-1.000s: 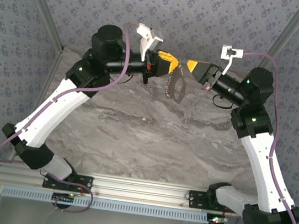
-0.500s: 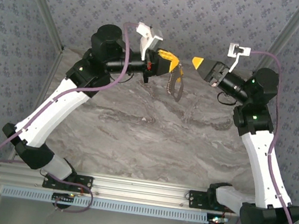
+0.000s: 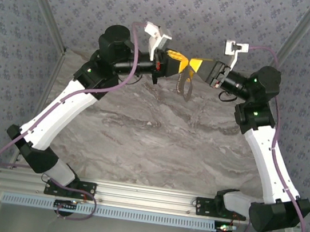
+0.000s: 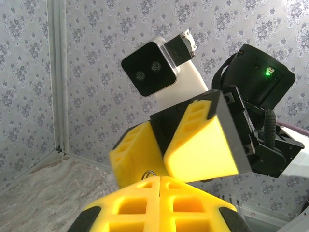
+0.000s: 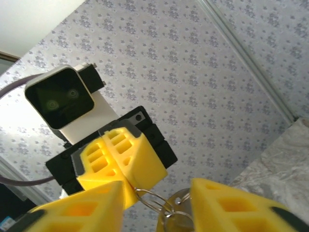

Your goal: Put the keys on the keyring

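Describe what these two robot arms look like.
The left arm and right arm have white shells with black joints, and a purple cable loops along each. The left gripper and right gripper carry chunky yellow wedge fingers with square pockets, under white camera housings. Green lights glow on the right arm.

Two arms: left arm (image 3: 64,103), right arm (image 3: 264,157). One keyring (image 3: 185,87). One table (image 3: 139,143).

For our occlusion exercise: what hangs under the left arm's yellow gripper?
A thin silvery wire keyring pokes from the left gripper, and a dark loop dangles beneath over the grey marble table. The ring's pinched part is hidden; any key is too small to tell.
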`<state>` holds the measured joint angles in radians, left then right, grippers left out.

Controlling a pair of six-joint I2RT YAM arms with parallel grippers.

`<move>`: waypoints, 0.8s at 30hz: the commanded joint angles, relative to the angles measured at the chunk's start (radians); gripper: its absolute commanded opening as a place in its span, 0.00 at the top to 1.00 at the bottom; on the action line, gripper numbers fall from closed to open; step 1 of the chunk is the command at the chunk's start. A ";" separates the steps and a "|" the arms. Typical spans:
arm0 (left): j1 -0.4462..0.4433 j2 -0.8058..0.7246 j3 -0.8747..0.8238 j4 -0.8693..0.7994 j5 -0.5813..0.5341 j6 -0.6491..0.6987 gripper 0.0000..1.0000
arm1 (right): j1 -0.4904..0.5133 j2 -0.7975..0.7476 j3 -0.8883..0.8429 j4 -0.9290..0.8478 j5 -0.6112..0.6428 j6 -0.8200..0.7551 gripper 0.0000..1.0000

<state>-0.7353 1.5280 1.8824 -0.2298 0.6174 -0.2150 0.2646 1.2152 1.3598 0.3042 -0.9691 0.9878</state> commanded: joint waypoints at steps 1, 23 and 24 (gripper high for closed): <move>-0.008 -0.007 0.030 0.061 0.022 -0.012 1.00 | 0.006 -0.003 0.001 0.076 -0.022 0.024 0.73; 0.013 -0.081 -0.091 0.031 -0.172 0.001 0.74 | -0.062 -0.055 -0.097 -0.092 0.073 -0.067 1.00; 0.017 -0.087 -0.102 0.023 -0.173 0.003 0.71 | -0.062 -0.055 -0.092 -0.130 0.076 -0.099 1.00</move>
<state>-0.7265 1.5032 1.7985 -0.2123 0.4793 -0.2237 0.2062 1.1889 1.2606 0.2901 -0.9199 0.9989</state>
